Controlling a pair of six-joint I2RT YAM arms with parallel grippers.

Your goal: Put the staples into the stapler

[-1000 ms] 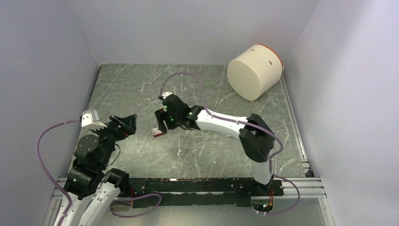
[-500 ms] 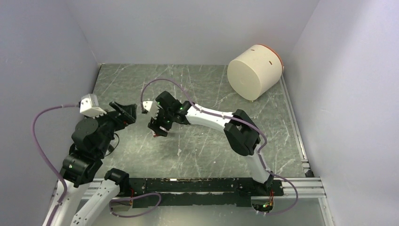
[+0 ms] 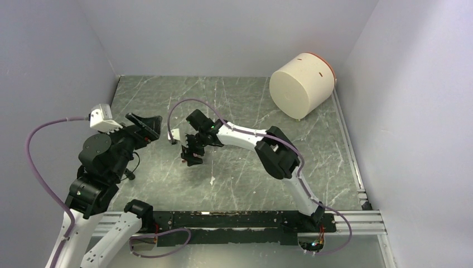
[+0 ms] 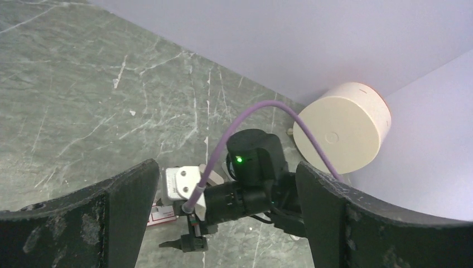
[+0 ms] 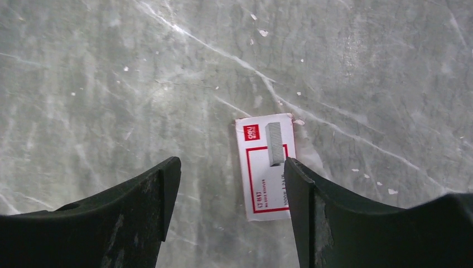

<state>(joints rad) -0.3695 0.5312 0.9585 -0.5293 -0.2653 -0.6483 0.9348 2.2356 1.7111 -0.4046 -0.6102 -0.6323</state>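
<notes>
right claw (image 5: 231,166) spread wide, pinching nothing. it points down at the surface (image 3: 251,178), well apart from the cream drum (image 3: 298,85), on the drum's near-left side.

staples pack (image 5: 263,166) lies flat on the surface under that claw. small white face, red border and logo, grey staple strip shown on it. in the right wrist view it sits in the gap between the fingers, off-centre, with one long edge right at the inner edge of one finger (image 5: 334,218). can't tell if they touch. in the top view the claw hides most of the pack.

left claw (image 3: 146,125) also spread wide and empty, up off the surface, farther from the drum than the right claw and aimed toward the drum. its wrist view frames the right arm's wrist, with a sliver of the red-white pack below it.

drum lies on its side, orange-red rim facing the wall.
</notes>
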